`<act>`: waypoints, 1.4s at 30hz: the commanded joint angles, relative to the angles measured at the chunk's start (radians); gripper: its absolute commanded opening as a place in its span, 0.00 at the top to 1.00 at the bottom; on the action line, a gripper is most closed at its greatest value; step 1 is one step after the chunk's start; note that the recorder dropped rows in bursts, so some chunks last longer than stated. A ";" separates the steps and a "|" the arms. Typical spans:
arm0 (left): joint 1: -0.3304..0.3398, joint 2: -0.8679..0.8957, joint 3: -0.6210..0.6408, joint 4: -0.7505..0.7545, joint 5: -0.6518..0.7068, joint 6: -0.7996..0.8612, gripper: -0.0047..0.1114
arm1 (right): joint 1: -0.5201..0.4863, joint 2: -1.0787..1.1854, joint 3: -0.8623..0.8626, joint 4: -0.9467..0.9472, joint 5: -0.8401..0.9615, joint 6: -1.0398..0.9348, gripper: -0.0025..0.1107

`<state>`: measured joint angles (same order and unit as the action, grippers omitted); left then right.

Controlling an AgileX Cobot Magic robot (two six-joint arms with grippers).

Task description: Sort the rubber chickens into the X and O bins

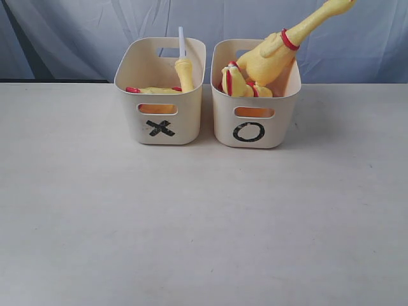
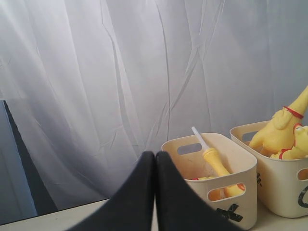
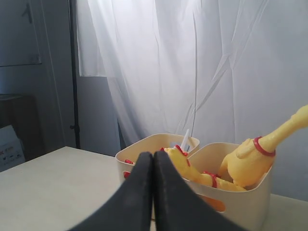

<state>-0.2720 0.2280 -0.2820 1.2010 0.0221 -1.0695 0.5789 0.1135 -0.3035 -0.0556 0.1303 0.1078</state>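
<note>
White draped curtain [image 1: 210, 19] is hanging behind a pale matte tabletop [image 1: 191, 223] that I am watching through three cameras. Two cream plastic rectangular tubs with slot handles are standing just beside each other toward the back: the X bin [image 1: 188, 121], marked with a black cross, and the O bin [image 1: 223, 124], marked with a black ring. A long yellow rubber chicken [image 1: 184, 71] with a white tube [image 1: 182, 41] poking upward is lying inside the X bin. A plump yellow rubber chicken [image 1: 271, 57] with a red neck band is leaning out of the O bin, its neck stretching past the rim, beside a curled chicken [image 1: 234, 81]. I am seeing no chicken lying on the tabletop. My left gripper [image 2: 155, 159] and right gripper [image 3: 153, 159] are both clenched on nothing, hovering back from the bins. I am judging the sorting finished or nearly so. The next move is calling only for a count, since the bin contents are partly hidden.
</note>
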 commanded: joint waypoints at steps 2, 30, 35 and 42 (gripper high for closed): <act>0.006 -0.028 0.003 -0.004 0.003 -0.002 0.96 | 0.002 -0.007 0.001 -0.001 0.000 0.000 0.99; 0.292 -0.228 0.000 -0.004 0.005 0.000 0.96 | -0.489 -0.114 0.001 0.007 -0.004 0.000 0.99; 0.292 -0.228 0.000 -0.004 0.005 0.000 0.96 | -0.489 -0.114 0.001 0.007 -0.004 0.000 0.99; 0.292 -0.228 0.000 -0.004 0.005 0.000 0.96 | -0.489 -0.114 0.001 0.037 0.001 0.000 0.99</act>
<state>0.0190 0.0048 -0.2811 1.2010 0.0241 -1.0695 0.0920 0.0060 -0.3035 -0.0412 0.1386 0.1078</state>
